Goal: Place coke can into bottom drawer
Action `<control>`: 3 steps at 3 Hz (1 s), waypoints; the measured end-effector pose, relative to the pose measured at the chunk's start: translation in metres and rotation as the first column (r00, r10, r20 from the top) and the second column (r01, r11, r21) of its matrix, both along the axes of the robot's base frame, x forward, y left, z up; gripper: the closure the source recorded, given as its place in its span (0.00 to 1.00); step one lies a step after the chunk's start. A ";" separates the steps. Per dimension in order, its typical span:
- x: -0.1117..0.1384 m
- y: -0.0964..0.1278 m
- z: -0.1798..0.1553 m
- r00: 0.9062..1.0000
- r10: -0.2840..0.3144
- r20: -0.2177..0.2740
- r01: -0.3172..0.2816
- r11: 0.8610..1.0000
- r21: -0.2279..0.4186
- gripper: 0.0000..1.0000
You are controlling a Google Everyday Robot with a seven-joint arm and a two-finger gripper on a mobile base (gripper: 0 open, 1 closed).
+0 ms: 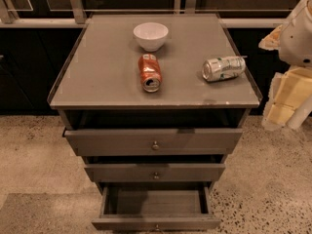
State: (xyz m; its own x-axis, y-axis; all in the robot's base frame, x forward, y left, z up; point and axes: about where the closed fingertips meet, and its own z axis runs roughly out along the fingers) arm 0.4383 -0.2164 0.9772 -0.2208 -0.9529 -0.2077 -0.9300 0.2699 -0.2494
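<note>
View: camera view, looking down on a grey cabinet.
Coke can (pixel 150 72): lay on its side on the cabinet top (pixel 97 82), centre of frame, silver end toward the lower edge.
Bowl (pixel 150 35): stood just above the coke can in the frame, close to it but apart.
Silver can (pixel 223 68): lay on its side right of centre, well apart from the coke can.
Bottom drawer (pixel 156 222): stood open at lower centre, projecting further than the two above it.
Top drawer (pixel 153 141): stood slightly open, its front out past the cabinet edge.
Middle drawer (pixel 155 172): stood slightly open, between the other two.
Task state: judged not yet begun; the coke can was untouched on top.
Risk 1: the coke can could roll off line at first contact, because it lay on its round side.
Risk 2: the bowl could be knocked, because it sat so near the coke can's far end.
Risk 3: the wrong can could be taken, because the silver can lay nearer the gripper.
Risk 4: the lowering arm could strike the two upper drawer fronts, because they overhung part of the path down.
Gripper (pixel 283 116): hung at the right edge of the frame, beside the cabinet and clear of it.
Gripper opening: could not be told.
Gripper load: nothing seen held or touched.
</note>
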 end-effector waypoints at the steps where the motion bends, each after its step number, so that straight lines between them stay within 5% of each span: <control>1: 0.000 0.000 0.000 1.000 0.000 0.000 0.000 1.000 0.000 0.00; 2: 0.001 0.014 -0.007 0.997 -0.079 0.021 0.077 0.995 0.069 0.00; 3: 0.020 0.056 -0.031 0.981 -0.188 -0.046 0.193 0.955 0.225 0.00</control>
State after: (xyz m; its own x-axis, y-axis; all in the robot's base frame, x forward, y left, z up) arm 0.4583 -0.1608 0.9464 -0.4011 -0.8207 -0.4069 -0.8607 0.4897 -0.1393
